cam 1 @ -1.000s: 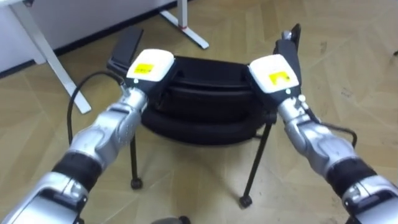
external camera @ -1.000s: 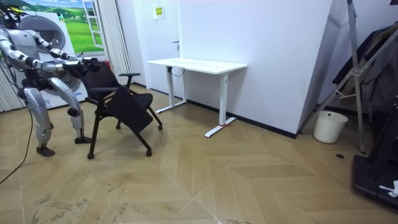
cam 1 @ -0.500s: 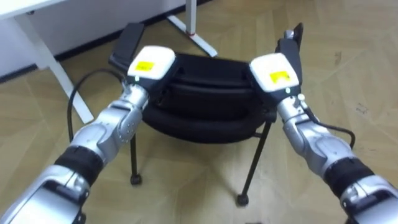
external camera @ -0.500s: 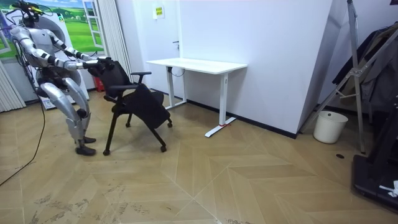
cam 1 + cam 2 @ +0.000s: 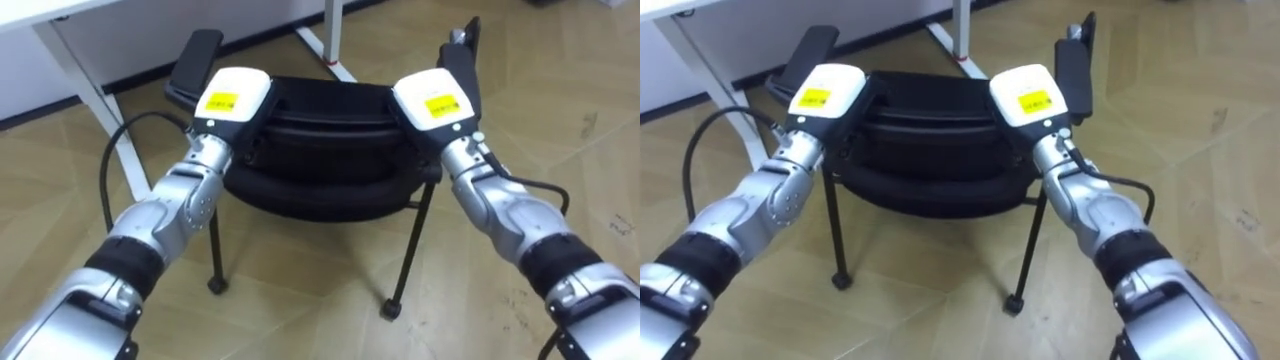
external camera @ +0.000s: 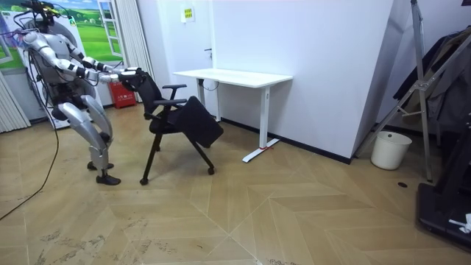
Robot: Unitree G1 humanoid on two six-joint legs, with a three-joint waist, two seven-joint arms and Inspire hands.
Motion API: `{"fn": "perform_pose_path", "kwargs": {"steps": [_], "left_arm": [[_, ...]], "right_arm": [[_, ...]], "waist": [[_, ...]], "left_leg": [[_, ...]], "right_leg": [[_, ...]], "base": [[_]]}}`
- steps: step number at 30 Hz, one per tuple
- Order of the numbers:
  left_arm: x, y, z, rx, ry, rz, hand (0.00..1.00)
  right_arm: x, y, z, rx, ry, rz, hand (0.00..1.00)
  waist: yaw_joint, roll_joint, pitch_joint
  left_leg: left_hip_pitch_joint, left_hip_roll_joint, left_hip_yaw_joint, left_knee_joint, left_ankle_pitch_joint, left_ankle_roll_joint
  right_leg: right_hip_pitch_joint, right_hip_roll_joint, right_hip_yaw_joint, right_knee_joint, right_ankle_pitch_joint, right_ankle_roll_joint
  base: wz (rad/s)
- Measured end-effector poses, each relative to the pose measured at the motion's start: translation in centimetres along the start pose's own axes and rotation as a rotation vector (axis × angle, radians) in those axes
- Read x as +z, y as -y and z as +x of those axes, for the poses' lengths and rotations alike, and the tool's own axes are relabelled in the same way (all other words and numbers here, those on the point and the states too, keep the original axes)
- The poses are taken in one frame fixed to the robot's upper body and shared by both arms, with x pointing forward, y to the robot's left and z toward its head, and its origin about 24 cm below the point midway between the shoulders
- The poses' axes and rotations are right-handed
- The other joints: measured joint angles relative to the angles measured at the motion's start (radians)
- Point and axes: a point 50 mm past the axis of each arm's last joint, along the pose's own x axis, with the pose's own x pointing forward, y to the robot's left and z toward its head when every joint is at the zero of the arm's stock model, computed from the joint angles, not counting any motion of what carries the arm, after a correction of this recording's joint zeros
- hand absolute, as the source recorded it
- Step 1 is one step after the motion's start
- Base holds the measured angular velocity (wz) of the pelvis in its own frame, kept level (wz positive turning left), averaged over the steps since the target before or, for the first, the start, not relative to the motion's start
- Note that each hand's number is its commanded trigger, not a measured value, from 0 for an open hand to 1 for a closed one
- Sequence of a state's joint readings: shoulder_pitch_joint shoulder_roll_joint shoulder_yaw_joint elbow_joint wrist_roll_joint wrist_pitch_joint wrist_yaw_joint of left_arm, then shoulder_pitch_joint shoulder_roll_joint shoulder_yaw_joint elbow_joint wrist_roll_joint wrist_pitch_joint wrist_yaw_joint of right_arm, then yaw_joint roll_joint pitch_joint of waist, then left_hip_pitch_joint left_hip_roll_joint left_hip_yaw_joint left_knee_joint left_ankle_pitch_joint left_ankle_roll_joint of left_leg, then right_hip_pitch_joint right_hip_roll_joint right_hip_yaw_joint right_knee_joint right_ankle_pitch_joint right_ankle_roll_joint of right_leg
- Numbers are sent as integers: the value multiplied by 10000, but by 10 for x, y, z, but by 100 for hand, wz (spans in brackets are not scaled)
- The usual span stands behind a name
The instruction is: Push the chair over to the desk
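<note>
— What's nearest the robot?

— Its own two arms, stretched out ahead. The left hand (image 5: 232,97) and right hand (image 5: 432,101) sit at either end of the backrest (image 5: 330,105) of a black office chair (image 5: 320,165), backs of the hands upward.

— And the fingers?

— I cannot tell. They run forward over the backrest's top edge and are hidden there, so whether they are curled round it or pressed flat against it is unclear.

— Where is the chair itself?

— Right in front of the robot on the wooden floor (image 5: 300,300), armrests (image 5: 195,60) pointing away from it. In the room view it stands between the robot and the white desk (image 6: 234,76), near the desk's end but apart from it.

— Which step is this?

— Mid-push, I'd judge: contact is made and the chair is not yet at the desk.

— What does the next move call for?

— Probably stepping forward with both hands level and pushing evenly — an uneven shove could swing the chair aside, and its legs may catch on the desk's foot.
</note>
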State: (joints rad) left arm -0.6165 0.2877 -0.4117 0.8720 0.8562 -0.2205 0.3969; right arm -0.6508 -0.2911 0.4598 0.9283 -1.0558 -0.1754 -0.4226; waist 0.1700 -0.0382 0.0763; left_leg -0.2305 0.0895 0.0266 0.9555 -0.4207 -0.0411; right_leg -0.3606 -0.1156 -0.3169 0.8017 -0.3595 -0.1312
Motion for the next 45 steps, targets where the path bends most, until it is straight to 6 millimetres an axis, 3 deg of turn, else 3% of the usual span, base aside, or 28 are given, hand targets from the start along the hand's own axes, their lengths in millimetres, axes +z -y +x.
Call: {"fn": "perform_pose_path", "kwargs": {"steps": [1,2,4,5,9,11,13,14,17,24,31,33,34,35,36,37,38,39,40,44,45], "left_arm": [[-1,2,-2,33,-50,-12,100],[-1,3,-3,86,-76,-29,100],[-2,1,-3,245,-90,-27,100],[-2,1,-3,290,-125,-22,100],[-2,-1,-2,505,-170,-24,100],[-1,-3,-1,538,-159,4,100],[0,-5,1,588,-129,58,100],[1,-7,3,605,-106,101,100],[3,-11,7,622,-49,196,100],[5,-8,2,504,-171,140,100],[4,-2,-7,733,-316,-10,100],[3,3,-13,660,-423,-93,100],[2,6,-17,715,-471,-139,100],[1,10,-20,690,-519,-158,100],[1,11,-22,691,-551,-166,100],[0,12,-23,704,-574,-157,100],[0,11,-22,701,-566,-151,100],[-1,12,-22,677,-596,-132,100],[-3,12,-21,656,-618,-110,100],[-5,5,-16,847,-608,-57,100],[-6,3,-15,881,-603,3,100]], "right_arm": [[1,-1,0,45,16,43,100],[2,-1,0,34,45,45,100],[2,3,3,-47,62,-9,100],[2,5,5,-92,74,-30,100],[3,8,7,-144,106,-51,100],[2,8,7,-131,54,-22,100],[1,8,7,-172,7,16,100],[0,9,7,-278,-73,58,100],[-1,9,7,-401,-156,80,100],[0,6,3,-510,-194,74,100],[2,7,2,-682,-36,-73,100],[3,4,1,-564,39,-143,100],[6,2,0,-482,145,-158,100],[7,-1,-1,-397,172,-174,100],[9,-2,-1,-362,190,-168,100],[10,-3,0,-336,204,-123,100],[12,-3,0,-329,212,-89,100],[11,-4,0,-289,158,-29,100],[12,-3,1,-292,168,-33,100],[15,2,7,-444,151,-38,100],[13,4,8,-501,85,-68,100]], "waist": [[79,-97,46],[208,-78,35],[263,-158,75],[306,-225,121],[430,-243,131],[460,-306,166],[493,-336,151],[464,-357,157],[423,-434,161],[-34,-340,128],[86,-358,92],[263,-336,50],[371,-339,-34],[536,-338,-125],[585,-307,-165],[607,-267,-195],[651,-272,-193],[756,-274,-187],[922,-258,-169],[1524,-196,-112],[1616,-217,-87]], "left_leg": [[-54,94,53,405,234,-64],[-112,225,172,650,388,-92],[-384,222,172,665,452,-78],[-698,224,250,445,414,-87],[-1808,191,390,-1145,589,-215],[-2173,152,544,-2172,1111,-168],[-2288,-33,519,-2662,2170,-84],[-2298,-145,478,-2750,2430,-40],[-2342,-182,530,-2791,2482,21],[-2352,-329,544,-2848,2559,145],[-2219,-640,550,-2951,2523,214],[-1969,-886,524,-3373,2470,315],[-1940,-1058,491,-3492,2449,423],[-1935,-1232,330,-3442,2392,543],[-1931,-1243,236,-3342,2314,526],[-1950,-1269,99,-3091,2153,543],[-1954,-1308,12,-2955,2060,542],[-1931,-1356,-152,-2706,1879,514],[-1965,-1361,-337,-2422,1729,475],[-2012,-1401,-380,-1887,1153,415],[-1986,-1460,-568,-1880,1043,426]], "right_leg": [[142,31,0,135,-220,-64],[225,89,12,173,-356,-130],[252,94,18,176,-486,-176],[259,78,20,170,-517,-221],[285,-3,-50,146,-626,-253],[310,-45,-49,145,-661,-207],[299,-80,-53,136,-704,-125],[295,-158,-95,135,-731,-75],[301,-233,-189,100,-757,-26],[752,-505,-868,-50,-1020,105],[1174,-833,-1297,-56,-1486,293],[1436,-857,-1337,-237,-1581,489],[1603,-886,-1438,-315,-1646,824],[1639,-1044,-1504,42,-1653,1706],[1604,-1126,-1528,426,-1549,2040],[1420,-1212,-1341,1150,-1183,2136],[1304,-1254,-1188,1465,-1009,2002],[1253,-1255,-985,1909,-829,1735],[1248,-1256,-878,2158,-779,1643],[1337,-1295,-1141,2659,-672,1444],[1292,-1300,-1213,2858,-444,1140]], "base": [[-7],[-5],[0],[-4],[-6],[4],[4],[15],[16],[28],[24],[11],[5],[8],[28],[36],[53],[40],[32],[25],[50]]}}
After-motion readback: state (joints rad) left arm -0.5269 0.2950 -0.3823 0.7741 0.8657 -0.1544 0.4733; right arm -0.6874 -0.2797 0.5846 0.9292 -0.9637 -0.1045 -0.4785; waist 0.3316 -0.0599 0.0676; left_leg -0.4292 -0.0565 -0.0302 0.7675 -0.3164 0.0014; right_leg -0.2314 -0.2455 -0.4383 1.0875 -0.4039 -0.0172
